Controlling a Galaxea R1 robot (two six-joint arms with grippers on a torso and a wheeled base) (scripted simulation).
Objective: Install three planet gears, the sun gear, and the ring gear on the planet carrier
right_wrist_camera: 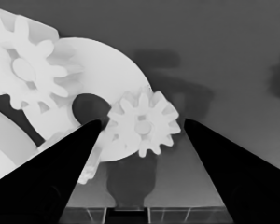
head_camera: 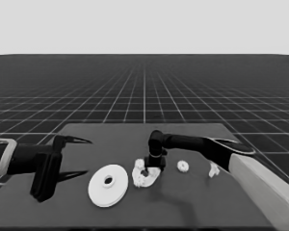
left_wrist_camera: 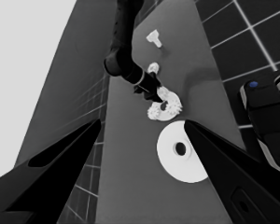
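Note:
The smaller round part lies mid-table and carries toothed gears. My right gripper points straight down over it. In the right wrist view this gripper is open, and a small gear sits between its fingers on the part's rim, beside the centre hole. A second gear sits farther round the part. A third is half hidden behind one finger. The larger round part lies flat just left of the smaller one. One loose gear rests to the right. My left gripper waits open over the table's left end.
A thin white piece lies right of the loose gear, close to the right arm's forearm. In the left wrist view, dark machinery with blue lights stands past the table's edge.

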